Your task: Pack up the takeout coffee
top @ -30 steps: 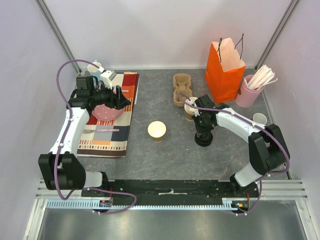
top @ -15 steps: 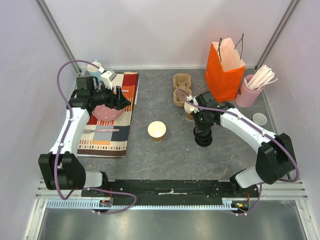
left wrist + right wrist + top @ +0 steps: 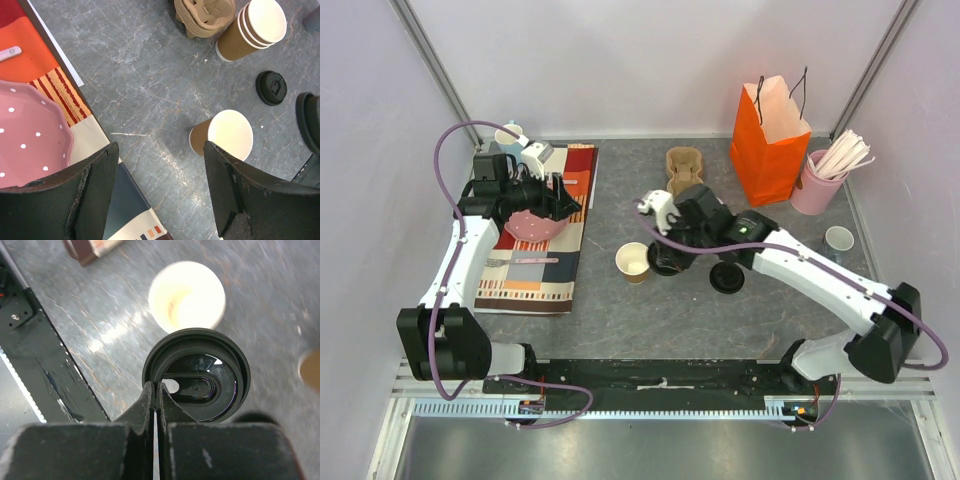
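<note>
The cup [image 3: 633, 262] stands open and lidless in the middle of the table [image 3: 620, 320], its cream inside showing. Just to its right, the right end effector [image 3: 667, 258] has its fingers pressed together on the rim of a black lid [image 3: 200, 377], which it holds flat beside the cup's mouth. A second lid [image 3: 727, 278] lies on the table further right. Behind that are the stack [image 3: 252, 27] of nested cups, a carrier [image 3: 685, 170] and an orange bag [image 3: 770, 140]. Over at the left, the left end effector [image 3: 560, 200] hangs with its fingers spread wide above the pink bowl [image 3: 532, 225] on the striped mat [image 3: 545, 265].
</note>
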